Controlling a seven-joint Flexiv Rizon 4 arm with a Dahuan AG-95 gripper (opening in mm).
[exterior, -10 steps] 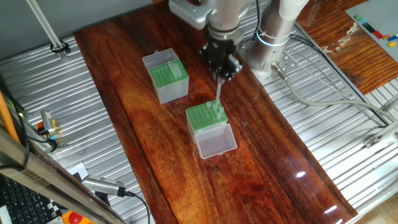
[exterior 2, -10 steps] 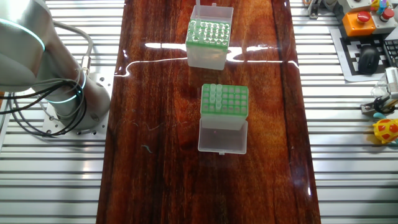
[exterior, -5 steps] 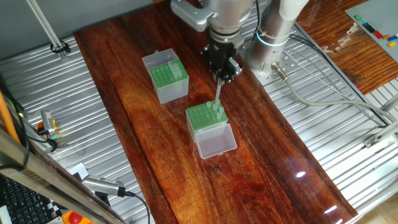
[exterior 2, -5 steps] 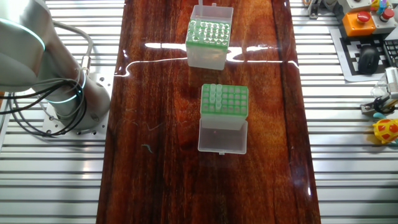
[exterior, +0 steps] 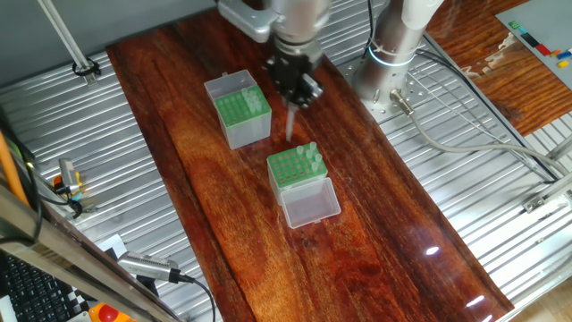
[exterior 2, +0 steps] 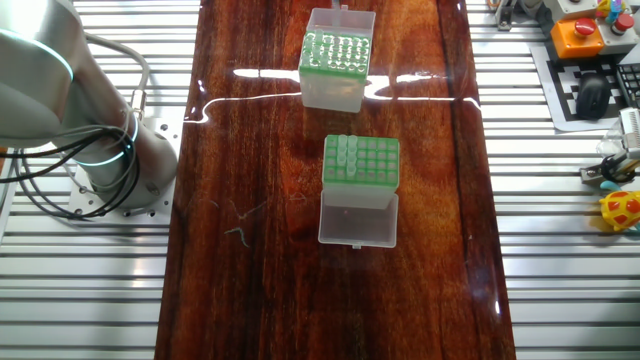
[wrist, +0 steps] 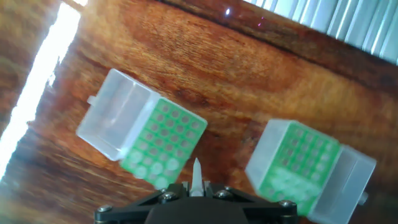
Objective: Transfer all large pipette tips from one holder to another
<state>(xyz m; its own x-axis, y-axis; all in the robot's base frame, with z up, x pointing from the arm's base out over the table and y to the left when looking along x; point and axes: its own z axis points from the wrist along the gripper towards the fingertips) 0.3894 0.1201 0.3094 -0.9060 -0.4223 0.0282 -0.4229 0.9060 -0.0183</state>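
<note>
Wooden table (exterior: 223, 224): lying beneath the hand, carrying both boxes.

Gripper (exterior: 293, 89): hanging above the table between the two boxes, fingers closing tight on one pipette tip.

Grey-sided box (exterior: 298, 172): sitting just below and ahead of the fingers, whitish lid (exterior: 310, 203) lying open on its far side; a row of large pipette tips (exterior 2: 346, 152) standing along one edge of its green grid.

Clear-sided box (exterior: 237, 109): sitting beside the hand, apart from the grey-sided one, lid standing open.

Held pipette tip (wrist: 196, 177): pointing down from between the fingers, hanging clear of both grids
</note>
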